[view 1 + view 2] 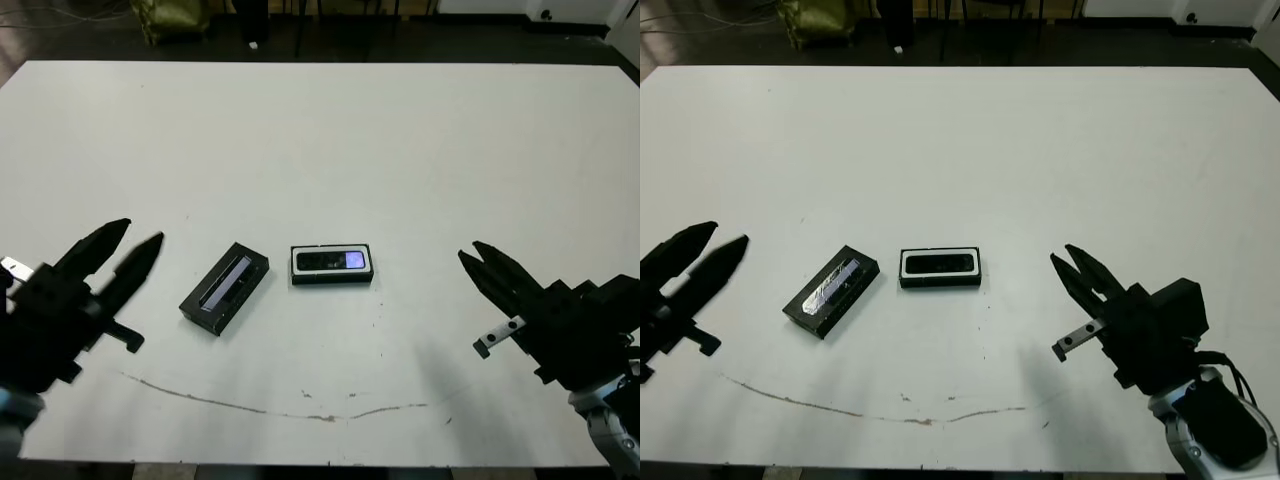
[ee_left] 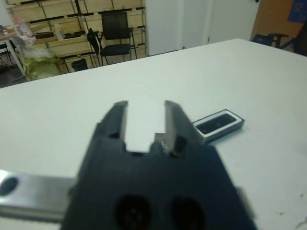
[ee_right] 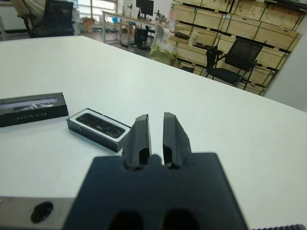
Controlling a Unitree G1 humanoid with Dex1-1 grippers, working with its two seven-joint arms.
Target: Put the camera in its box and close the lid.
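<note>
Pincers: two, empty (image 1: pixel 125 245) (image 1: pixel 478 258) | camera (image 1: pixel 333 262) in box (image 1: pixel 296 266): one | lid (image 1: pixel 225 288): one

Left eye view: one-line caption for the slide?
Camera seated in box, lid lying beside it, both grippers clear.

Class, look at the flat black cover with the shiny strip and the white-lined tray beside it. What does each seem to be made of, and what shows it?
The flat black rectangular lid looks like matte card or plastic; its glossy window strip mirrors light, suggesting clear film. The shallow black-walled box with white lining looks like rigid card, though the material is uncertain. The slim black camera inside appears to be smooth plastic or glass, showing a lit bluish patch.
</note>
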